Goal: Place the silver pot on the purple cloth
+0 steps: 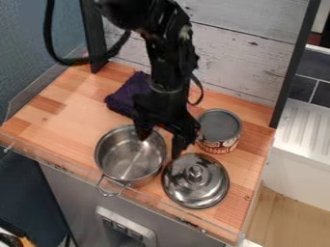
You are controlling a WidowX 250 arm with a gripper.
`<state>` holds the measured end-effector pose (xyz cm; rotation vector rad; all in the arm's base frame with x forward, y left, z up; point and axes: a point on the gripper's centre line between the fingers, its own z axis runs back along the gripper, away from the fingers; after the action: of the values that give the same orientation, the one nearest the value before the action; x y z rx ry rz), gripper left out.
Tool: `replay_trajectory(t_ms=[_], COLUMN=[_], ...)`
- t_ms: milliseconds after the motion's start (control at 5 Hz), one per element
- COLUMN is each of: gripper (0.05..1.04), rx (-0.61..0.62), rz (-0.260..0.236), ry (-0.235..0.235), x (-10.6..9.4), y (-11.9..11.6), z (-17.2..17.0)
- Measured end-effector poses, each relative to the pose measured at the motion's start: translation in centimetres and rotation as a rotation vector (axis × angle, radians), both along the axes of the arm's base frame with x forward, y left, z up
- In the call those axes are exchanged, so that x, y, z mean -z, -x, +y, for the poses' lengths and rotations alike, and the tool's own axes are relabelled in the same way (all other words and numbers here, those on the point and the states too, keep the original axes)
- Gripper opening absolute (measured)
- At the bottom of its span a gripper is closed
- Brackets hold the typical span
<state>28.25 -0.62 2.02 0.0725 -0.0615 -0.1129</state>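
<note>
While the gripper (159, 140) straddles one side of the pot (130, 161) (jaws wide), its move onto the cloth (129, 94) remains.

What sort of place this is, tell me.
Probably a small mock kitchen set up for a robot: a pot, a lid and a can on a wooden counter, with a robot arm hanging over them.
</note>
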Motion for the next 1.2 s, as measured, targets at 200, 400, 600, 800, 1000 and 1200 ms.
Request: replay_trajectory(t_ms=[200,400,600,800,1000,1200], gripper=[0.997,0.937,0.644,0.341,0.147,0.071], rx=[0.014,0.004,0.013,0.011,0.018,-0.020], rz=[0.052,0.052,0.052,0.062,0.046,0.011], ry=[0.000,0.002,0.000,-0.004,0.001,0.014], x=[1.8,1.9,1.9,1.9,1.3,-1.4], y=[0.5,0.5,0.6,0.9,0.8,0.7], z=[-0.5,-0.5,-0.7,-0.7,-0.7,-0.9])
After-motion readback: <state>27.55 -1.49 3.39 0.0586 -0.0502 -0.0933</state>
